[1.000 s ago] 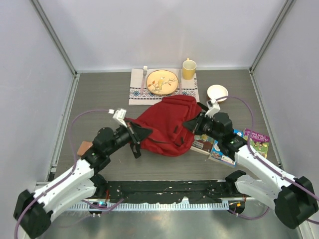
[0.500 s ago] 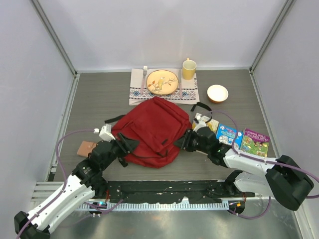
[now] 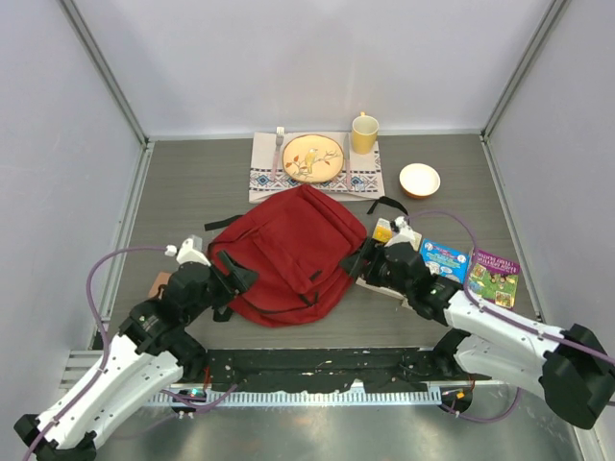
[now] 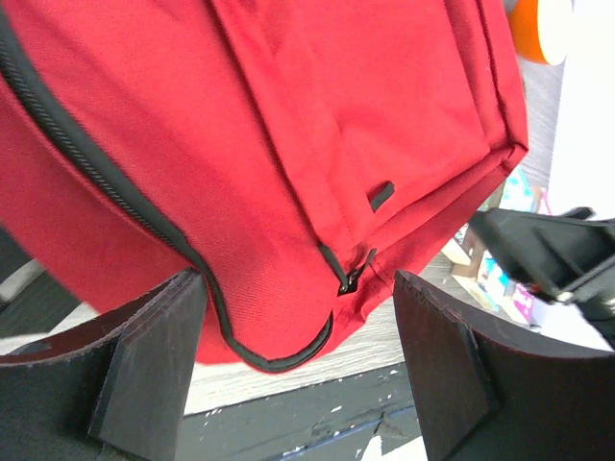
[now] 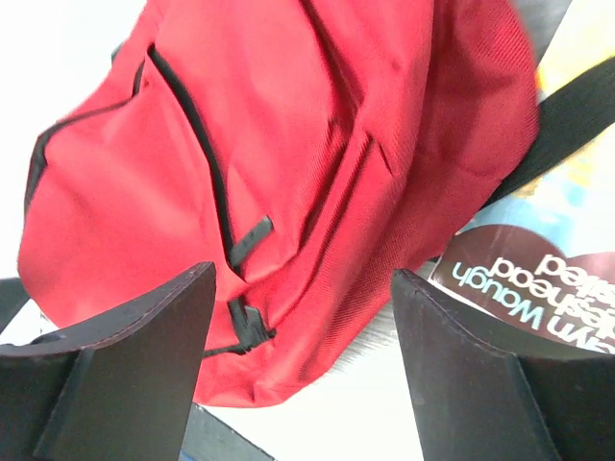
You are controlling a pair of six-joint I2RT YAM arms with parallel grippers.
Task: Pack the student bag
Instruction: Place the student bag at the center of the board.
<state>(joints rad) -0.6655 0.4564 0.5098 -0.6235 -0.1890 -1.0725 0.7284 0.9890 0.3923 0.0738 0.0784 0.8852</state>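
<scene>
The student bag point(image 3: 288, 252), a large red backpack with black zippers, lies flat in the middle of the table. My left gripper point(image 3: 233, 273) stands open at its near left edge, jaws wide apart with only the bag's zippered corner point(image 4: 279, 173) in front of them. My right gripper point(image 3: 357, 261) is open at the bag's right edge, holding nothing. The right wrist view shows the red fabric point(image 5: 288, 144) and a black strap point(image 5: 567, 115) beyond the spread fingers point(image 5: 144, 336). The left wrist view has the left gripper point(image 4: 298, 288) well above the table at the bag's left side.
A brown book point(image 3: 382, 280) lies under the right gripper, with a blue book point(image 3: 442, 259) and a purple book point(image 3: 495, 274) to its right. At the back are a placemat point(image 3: 264, 178), plate point(image 3: 312, 157), fork point(image 3: 280, 144), yellow mug point(image 3: 364, 133) and small bowl point(image 3: 420, 179). A small brown block point(image 3: 161, 284) sits at left.
Both grippers went from shut on the bag to open and let it go. The bag dropped and spread flat. Both arms drew back toward the near edge.
</scene>
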